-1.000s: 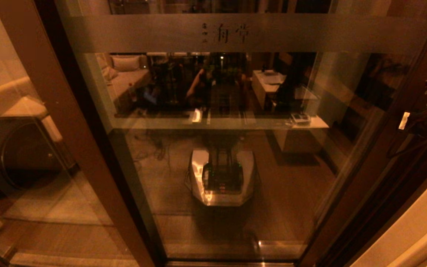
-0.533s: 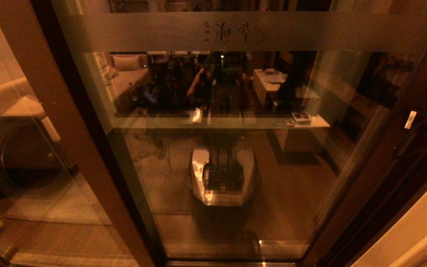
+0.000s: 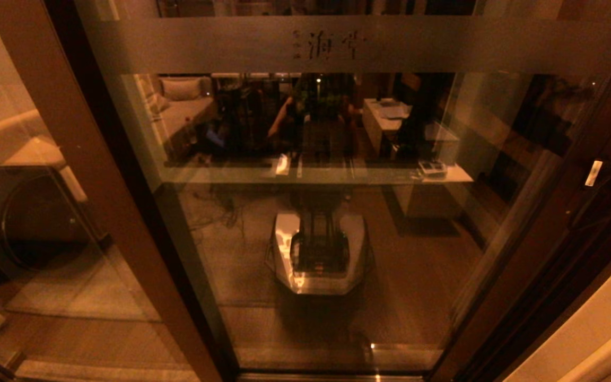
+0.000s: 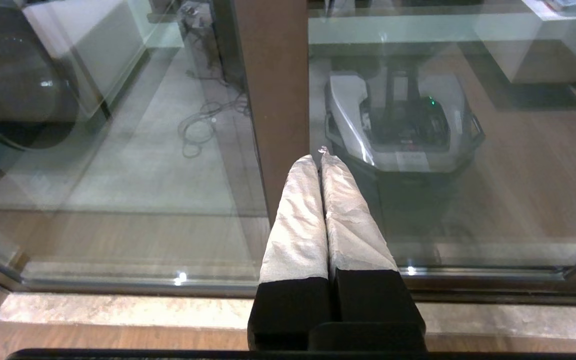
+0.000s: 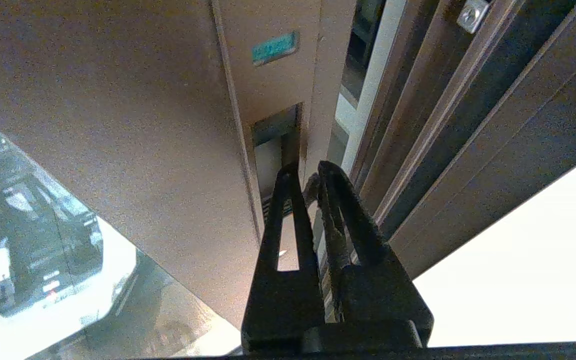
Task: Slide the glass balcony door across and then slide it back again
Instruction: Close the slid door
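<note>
1. The glass balcony door [image 3: 326, 223] is seen filling the middle of the head view, its dark brown frame running down both sides and along the bottom.
2. A broad frosted band [image 3: 337, 45] with faint characters is noted across the top of the pane; a thinner pale strip [image 3: 311, 174] shows in the glass at mid-height.
3. The robot's own white base [image 3: 319, 254] is reflected in the lower glass.
4. A narrower brown-framed glass panel [image 3: 29, 212] is seen to the left of the door, its upright overlapping the door's left edge.
5. The right gripper [image 5: 305, 172] is found at the door's right-hand upright, its tips at a recessed slot [image 5: 275, 145] in the brown frame. Its fingers [image 5: 288, 200] are drawn close together, only a narrow gap left between them; whether anything is pinched cannot be told.
6. In the head view the right arm [image 3: 610, 180] is seen only as a dark shape at the right edge.
7. The left gripper [image 4: 320, 157] is held low before the glass, apart from it, its wrapped fingers [image 4: 298, 215] pressed together on nothing.
</note>
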`<state>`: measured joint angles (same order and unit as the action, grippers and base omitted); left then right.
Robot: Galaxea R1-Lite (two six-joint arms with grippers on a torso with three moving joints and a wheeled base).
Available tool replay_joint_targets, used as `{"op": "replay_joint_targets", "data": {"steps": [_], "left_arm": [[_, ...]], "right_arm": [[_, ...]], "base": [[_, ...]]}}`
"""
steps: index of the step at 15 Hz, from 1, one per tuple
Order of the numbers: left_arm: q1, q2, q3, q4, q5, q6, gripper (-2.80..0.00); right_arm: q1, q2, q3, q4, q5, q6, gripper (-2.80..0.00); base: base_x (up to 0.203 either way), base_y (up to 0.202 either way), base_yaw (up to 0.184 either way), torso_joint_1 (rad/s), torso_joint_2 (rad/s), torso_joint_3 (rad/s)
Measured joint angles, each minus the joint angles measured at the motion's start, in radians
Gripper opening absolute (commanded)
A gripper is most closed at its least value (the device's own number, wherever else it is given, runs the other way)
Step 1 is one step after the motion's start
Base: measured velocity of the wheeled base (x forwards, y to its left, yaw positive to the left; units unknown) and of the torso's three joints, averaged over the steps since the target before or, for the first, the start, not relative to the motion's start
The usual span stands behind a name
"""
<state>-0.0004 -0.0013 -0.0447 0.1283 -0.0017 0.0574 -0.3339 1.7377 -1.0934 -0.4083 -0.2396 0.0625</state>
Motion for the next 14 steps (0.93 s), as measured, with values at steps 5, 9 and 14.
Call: {"op": "replay_joint_targets", "data": {"steps": [5, 9, 14], "left_arm": [[0.0, 0.0, 0.0, 0.0, 0.0, 0.001, -2.8], [0.001, 0.0, 0.0, 0.0, 0.0, 0.001, -2.8], [0.0, 0.0, 0.0, 0.0, -0.001, 0.0, -2.8]], "right_arm": [[-0.013, -0.009, 0.001, 0.0, -0.004, -0.007, -2.8], [-0.015, -0.042, 0.042, 0.0, 0.028, -0.024, -2.8], [-0.015, -0.048, 0.05, 0.001, 0.035, -0.024, -2.8]], "base": [[0.0, 0.0, 0.0, 0.0, 0.0, 0.0], [0.0, 0.0, 0.0, 0.0, 0.0, 0.0], [0.0, 0.0, 0.0, 0.0, 0.0, 0.0]]}}
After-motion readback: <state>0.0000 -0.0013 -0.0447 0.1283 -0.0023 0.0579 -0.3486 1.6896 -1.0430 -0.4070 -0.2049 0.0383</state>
